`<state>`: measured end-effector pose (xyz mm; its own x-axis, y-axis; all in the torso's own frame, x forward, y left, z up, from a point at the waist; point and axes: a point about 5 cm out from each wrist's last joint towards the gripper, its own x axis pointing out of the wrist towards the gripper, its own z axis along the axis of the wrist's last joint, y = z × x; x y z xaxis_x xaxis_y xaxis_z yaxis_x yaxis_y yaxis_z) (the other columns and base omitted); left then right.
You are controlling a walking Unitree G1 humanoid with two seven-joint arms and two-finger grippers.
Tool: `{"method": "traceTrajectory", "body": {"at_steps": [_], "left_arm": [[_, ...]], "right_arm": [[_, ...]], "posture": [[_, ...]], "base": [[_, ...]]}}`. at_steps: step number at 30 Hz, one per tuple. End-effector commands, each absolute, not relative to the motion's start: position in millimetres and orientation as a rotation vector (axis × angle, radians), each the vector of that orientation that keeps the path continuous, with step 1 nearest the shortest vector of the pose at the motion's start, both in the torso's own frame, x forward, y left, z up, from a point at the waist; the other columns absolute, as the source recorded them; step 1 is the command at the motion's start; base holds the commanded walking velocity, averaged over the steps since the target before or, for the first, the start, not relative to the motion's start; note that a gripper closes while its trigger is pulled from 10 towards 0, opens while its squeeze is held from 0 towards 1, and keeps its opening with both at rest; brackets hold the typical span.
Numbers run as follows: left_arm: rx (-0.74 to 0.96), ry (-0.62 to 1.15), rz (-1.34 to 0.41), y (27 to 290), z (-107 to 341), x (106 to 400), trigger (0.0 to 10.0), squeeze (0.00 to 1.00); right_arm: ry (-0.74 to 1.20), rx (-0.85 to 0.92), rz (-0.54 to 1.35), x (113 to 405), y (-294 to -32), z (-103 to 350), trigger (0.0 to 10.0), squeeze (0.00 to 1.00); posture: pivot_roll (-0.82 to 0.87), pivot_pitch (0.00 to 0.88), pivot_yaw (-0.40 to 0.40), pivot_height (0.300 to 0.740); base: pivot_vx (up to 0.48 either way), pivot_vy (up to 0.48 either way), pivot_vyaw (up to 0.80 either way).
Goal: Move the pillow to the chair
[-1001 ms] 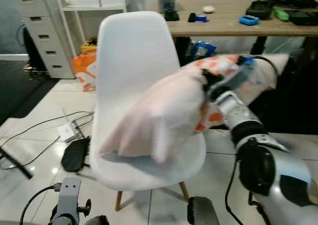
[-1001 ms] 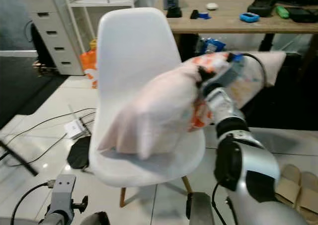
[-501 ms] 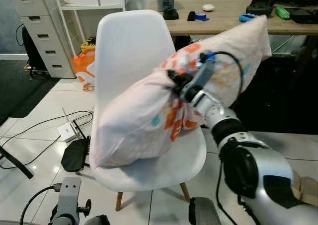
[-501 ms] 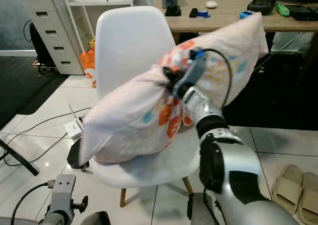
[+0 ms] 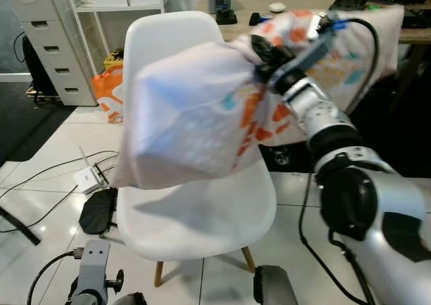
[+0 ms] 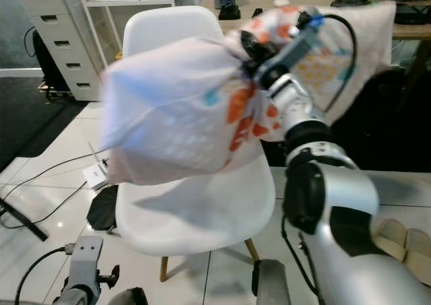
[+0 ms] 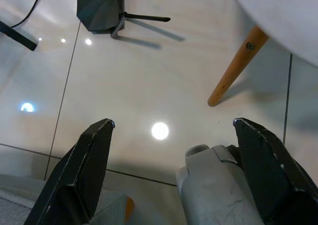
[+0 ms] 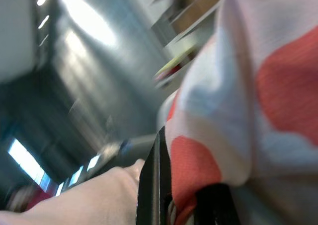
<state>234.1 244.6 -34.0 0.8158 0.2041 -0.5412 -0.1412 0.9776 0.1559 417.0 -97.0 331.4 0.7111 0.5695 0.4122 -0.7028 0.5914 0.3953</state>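
Overhead now, the right gripper [image 5: 264, 57] is clamping a bunched fold of the patterned pillow [image 5: 202, 123] and holding it in the air above the seat of the white chair [image 5: 195, 217], its far end trailing back toward the wooden table [image 5: 242, 12]. Half a second ago the pillow's lower corner was sagging onto the seat; it is now hanging higher and clear of it. To finish well, the arm should probably be lowering the pillow squarely over the seat's middle before letting go, so the bulk does not slide off the front edge. Idle below, the left gripper [image 7: 174, 170] is hanging spread wide over the tiled floor [image 7: 149, 76], holding nothing.
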Motion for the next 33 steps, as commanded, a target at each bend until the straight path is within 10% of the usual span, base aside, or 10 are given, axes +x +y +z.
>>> {"method": "traceTrajectory", "body": {"at_steps": [1, 16, 33], "left_arm": [[0.12, 0.613, 0.182, 246, -38, 227, 10.0, 0.0], [0.112, 0.604, 0.184, 245, -38, 228, 10.0, 0.0], [0.121, 0.598, 0.177, 247, -37, 227, 10.0, 0.0]], "right_arm": [[-0.266, 0.48, 0.957, 406, -62, 339, 10.0, 0.0], [-0.271, 0.407, 1.15, 394, -36, 333, 10.0, 0.0], [-0.154, 0.323, 0.393, 422, -92, 267, 10.0, 0.0]], "posture": [[-0.07, 0.055, 0.048, 0.476], [-0.07, 0.065, 0.042, 0.476], [-0.04, 0.077, 0.049, 0.476]], "base": [[0.0, 0.0, 0.0], [0.0, 0.0, 0.0], [0.0, 0.0, 0.0]]}}
